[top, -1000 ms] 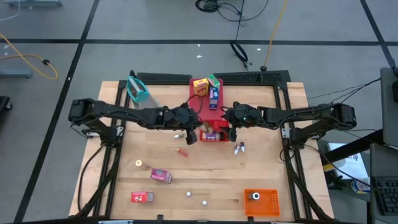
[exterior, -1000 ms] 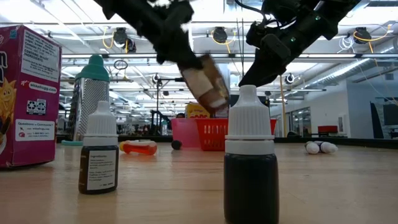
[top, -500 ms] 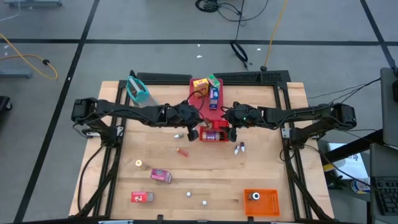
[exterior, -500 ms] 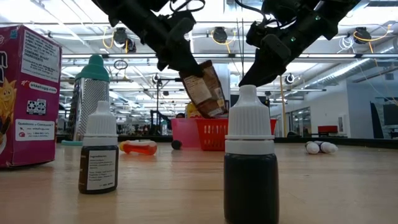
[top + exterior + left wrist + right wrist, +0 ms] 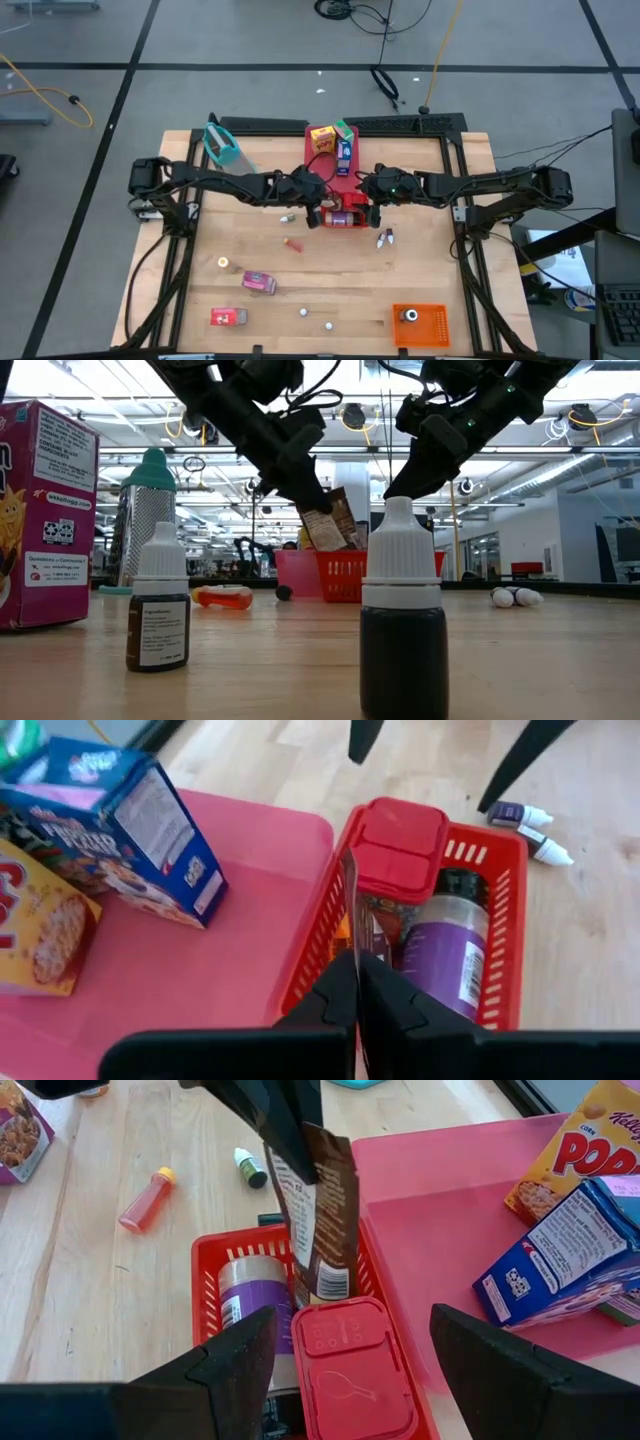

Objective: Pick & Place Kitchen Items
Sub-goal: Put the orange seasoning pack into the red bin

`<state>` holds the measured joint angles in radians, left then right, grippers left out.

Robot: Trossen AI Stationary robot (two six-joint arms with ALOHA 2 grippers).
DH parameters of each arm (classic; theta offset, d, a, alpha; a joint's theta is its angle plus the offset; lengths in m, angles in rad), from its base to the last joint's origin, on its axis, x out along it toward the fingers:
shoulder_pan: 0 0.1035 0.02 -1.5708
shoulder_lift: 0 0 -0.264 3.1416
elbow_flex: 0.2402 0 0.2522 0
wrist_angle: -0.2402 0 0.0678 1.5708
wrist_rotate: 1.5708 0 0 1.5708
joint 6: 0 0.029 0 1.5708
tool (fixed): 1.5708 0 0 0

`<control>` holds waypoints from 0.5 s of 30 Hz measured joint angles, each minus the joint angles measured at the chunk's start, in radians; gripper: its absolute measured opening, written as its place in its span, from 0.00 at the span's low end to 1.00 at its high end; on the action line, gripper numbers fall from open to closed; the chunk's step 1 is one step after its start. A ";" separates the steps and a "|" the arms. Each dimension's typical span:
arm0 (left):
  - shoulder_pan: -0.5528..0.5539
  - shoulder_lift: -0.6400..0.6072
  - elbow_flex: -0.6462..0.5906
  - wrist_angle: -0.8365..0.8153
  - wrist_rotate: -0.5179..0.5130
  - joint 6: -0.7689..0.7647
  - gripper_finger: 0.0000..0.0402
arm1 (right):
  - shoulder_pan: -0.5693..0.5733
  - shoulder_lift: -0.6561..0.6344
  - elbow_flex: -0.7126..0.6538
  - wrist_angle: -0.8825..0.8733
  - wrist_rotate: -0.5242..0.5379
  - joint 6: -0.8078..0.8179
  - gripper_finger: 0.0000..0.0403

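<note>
Near the centre of the high view, the left claw (image 5: 318, 212) is clamped on a brown packet (image 5: 318, 1220), holding it by its top edge above the red basket (image 5: 345, 217). The packet's lower end dips among a purple-labelled jar (image 5: 247, 1295) and a red-lidded box (image 5: 343, 1365) inside. The right claw (image 5: 376, 212) hangs just right of the basket, fingers wide apart, holding nothing.
</note>
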<state>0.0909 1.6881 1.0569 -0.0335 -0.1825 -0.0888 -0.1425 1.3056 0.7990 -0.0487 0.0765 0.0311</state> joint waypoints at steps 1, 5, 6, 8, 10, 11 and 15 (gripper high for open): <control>0.000 -0.002 0.000 0.008 -0.005 0.002 0.02 | 0.000 0.000 0.000 0.000 0.000 0.000 0.64; -0.009 -0.006 0.000 0.043 -0.014 0.036 0.11 | 0.000 0.000 0.000 0.000 0.000 -0.001 0.64; -0.013 -0.006 0.000 0.042 -0.021 0.037 0.14 | 0.000 0.000 0.000 0.000 0.000 -0.001 0.64; -0.016 -0.006 0.000 0.041 -0.034 0.039 0.20 | 0.000 0.000 0.000 0.000 0.000 -0.001 0.64; -0.016 -0.006 0.000 0.042 -0.044 0.039 0.25 | 0.000 0.000 0.000 0.000 0.000 0.000 0.64; -0.016 -0.006 0.000 0.042 -0.046 0.039 0.28 | 0.000 0.000 0.000 -0.001 0.000 0.003 0.64; -0.016 -0.006 0.000 0.042 -0.047 0.043 0.36 | 0.000 0.000 0.000 -0.007 -0.002 0.010 0.64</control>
<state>0.0753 1.6825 1.0569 0.0089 -0.2293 -0.0463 -0.1421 1.3056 0.7990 -0.0552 0.0747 0.0416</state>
